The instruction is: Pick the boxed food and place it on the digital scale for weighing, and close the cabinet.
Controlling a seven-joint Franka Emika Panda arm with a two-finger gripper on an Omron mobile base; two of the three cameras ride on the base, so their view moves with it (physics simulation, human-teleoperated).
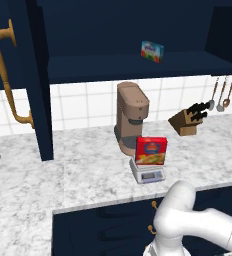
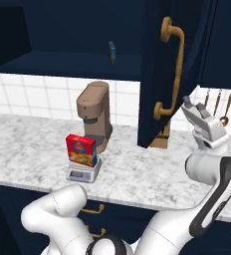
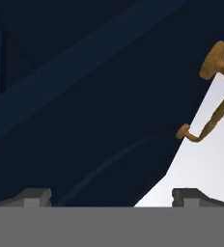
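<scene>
Left base view: boxed food (image 1: 151,151), blue oval logo unreadable, stands on digital scale (image 1: 148,173); tool (image 3: 111,195) spread apart.

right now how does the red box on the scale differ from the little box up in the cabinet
The boxed food is red with a yellow picture; the small box is light blue and green. The boxed food stands on the digital scale; the small box sits on the cabinet shelf. The boxed food looks larger. Both stand upright.

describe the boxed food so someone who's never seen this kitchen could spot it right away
Find the tall brown coffee machine on the marble counter below the open navy cabinet. Just in front of it sits a small pale grey digital scale, and the boxed food stands upright on it. Its red face with yellow food picture differs from the small light-blue box on the cabinet shelf.
</scene>
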